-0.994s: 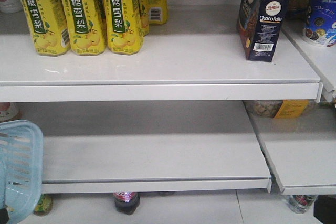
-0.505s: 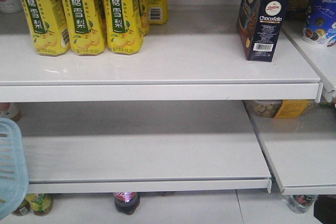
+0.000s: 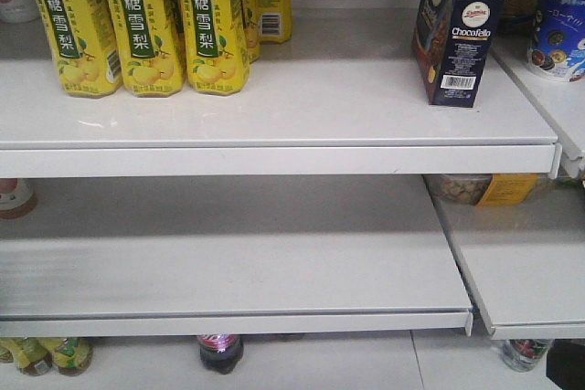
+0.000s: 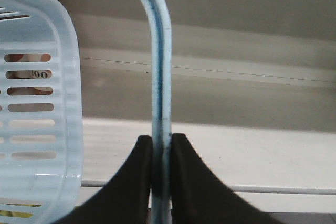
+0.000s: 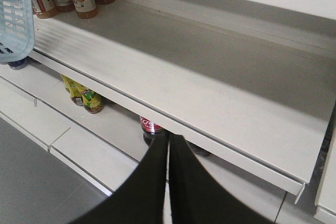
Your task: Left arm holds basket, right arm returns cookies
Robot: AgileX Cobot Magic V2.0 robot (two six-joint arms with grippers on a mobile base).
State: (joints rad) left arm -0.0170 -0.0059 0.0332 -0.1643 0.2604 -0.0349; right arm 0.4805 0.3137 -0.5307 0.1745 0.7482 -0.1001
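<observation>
At upper right of the front view, cookies [image 3: 454,29] stand upright on the upper shelf [image 3: 274,121], out of the right tool's [image 5: 168,145] own view, its jaws pressed together empty, while the left tool [image 4: 161,148] pinches the basket [image 4: 42,103] handle.

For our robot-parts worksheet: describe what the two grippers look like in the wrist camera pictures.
Both look alike. The left gripper and the right gripper each have two smooth matte black jaws, broad at the base and curving to narrow tips. No cables, markings or arm sections show.

Before me, three yellow pear-drink cartons [image 3: 142,25] stand side by side at the left of the white upper shelf [image 3: 274,148]. A dark bottle [image 3: 220,351] stands beneath the bare lower shelf [image 3: 238,271].
</observation>
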